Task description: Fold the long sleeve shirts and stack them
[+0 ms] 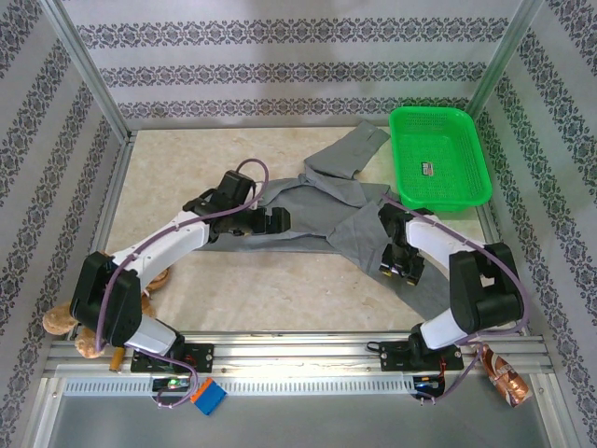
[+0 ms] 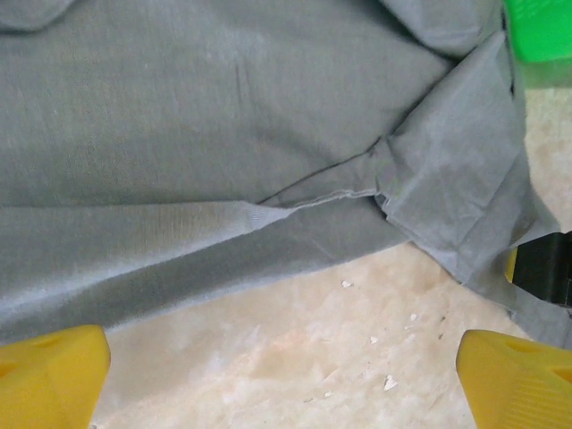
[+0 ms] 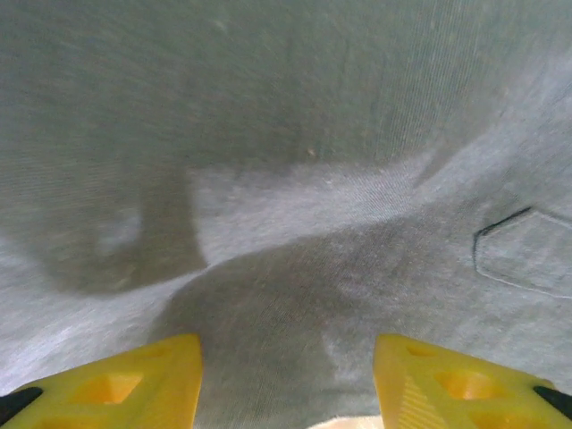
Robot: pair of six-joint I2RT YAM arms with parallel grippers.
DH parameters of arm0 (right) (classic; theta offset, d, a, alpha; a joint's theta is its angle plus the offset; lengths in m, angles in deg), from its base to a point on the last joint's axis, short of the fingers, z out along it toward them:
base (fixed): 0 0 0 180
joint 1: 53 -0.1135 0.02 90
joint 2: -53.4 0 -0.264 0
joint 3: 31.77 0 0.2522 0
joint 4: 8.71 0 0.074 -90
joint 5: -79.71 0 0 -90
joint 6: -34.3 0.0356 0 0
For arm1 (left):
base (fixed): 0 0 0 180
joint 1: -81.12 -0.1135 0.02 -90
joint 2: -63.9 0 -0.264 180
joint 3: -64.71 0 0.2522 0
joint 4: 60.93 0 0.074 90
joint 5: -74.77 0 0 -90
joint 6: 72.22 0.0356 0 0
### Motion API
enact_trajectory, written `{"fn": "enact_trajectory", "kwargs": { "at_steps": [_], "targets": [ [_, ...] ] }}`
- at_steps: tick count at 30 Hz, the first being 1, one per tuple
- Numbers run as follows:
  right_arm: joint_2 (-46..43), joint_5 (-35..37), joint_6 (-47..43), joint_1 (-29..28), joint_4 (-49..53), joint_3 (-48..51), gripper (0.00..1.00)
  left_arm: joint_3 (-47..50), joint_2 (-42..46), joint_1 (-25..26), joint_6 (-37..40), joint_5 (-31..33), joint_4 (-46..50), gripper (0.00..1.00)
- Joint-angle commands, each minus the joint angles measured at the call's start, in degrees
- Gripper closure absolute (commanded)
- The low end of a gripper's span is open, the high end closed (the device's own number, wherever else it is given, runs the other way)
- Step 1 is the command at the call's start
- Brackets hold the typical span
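Observation:
The grey long sleeve shirt (image 1: 326, 210) lies spread and creased across the middle of the table, one sleeve reaching toward the back beside the green basket. My left gripper (image 1: 277, 220) hovers at the shirt's left part, open. In the left wrist view its yellow fingertips (image 2: 54, 366) stand wide apart over bare table, the left gripper (image 2: 281, 375) just short of the shirt's (image 2: 223, 134) hem. My right gripper (image 1: 396, 266) is low over the shirt's right part. In the right wrist view, the right gripper (image 3: 286, 384) has its fingers apart with creased shirt fabric (image 3: 295, 179) under the gap.
A green basket (image 1: 429, 111) stands at the back right, its corner visible as the basket (image 2: 541, 27) in the left wrist view. A brown plush toy (image 1: 61, 322) lies by the left arm's base. The metal frame rail (image 1: 298, 350) runs along the near edge.

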Motion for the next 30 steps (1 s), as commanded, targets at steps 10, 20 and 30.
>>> {"fn": "enact_trajectory", "kwargs": {
  "at_steps": [10,20,30],
  "targets": [
    [5.57,1.93,3.55,-0.14,-4.76,-2.28,0.95,2.83,-0.55,0.52,-2.50,4.93,-3.12,0.00],
    [-3.81,0.14,3.02,-4.49,-1.38,-8.78,1.00,5.06,0.49,-0.85,-3.86,8.50,-1.62,0.00],
    [-5.14,-1.41,0.00,-6.77,2.31,-25.28,1.00,5.72,1.97,-4.82,-5.40,11.90,0.37,0.00]
  ]
}}
